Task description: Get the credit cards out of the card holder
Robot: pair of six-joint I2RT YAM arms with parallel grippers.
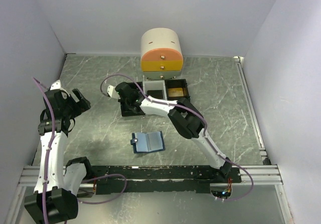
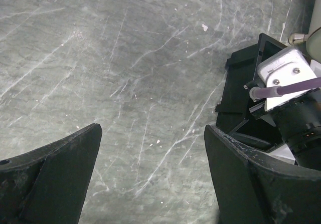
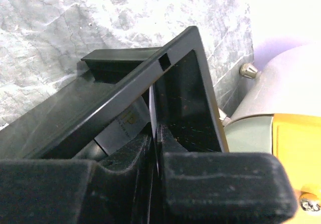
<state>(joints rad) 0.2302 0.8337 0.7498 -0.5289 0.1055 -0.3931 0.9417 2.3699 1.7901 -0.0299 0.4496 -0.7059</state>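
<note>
The light-blue folding card holder [image 1: 148,142] lies open on the surface at frame centre; it is probably floppy. A thin grey credit card [image 3: 123,126], likely stiff and slick and best pinched by an edge, sits at the closed right gripper [image 3: 154,146] inside the black tray [image 3: 125,88]. Whether it is held is unclear. The left gripper [image 2: 153,134] gapes empty at frame left.

a grey-green marbled table [image 1: 225,98] was seen, streaked with pale veins. the card holder [image 1: 148,142] was laid open on it near the front middle. further back a black three-compartment tray [image 1: 181,81] was set flat, and just behind that a rounded cream, orange and yellow drawer box [image 1: 161,55] was stood.
</note>
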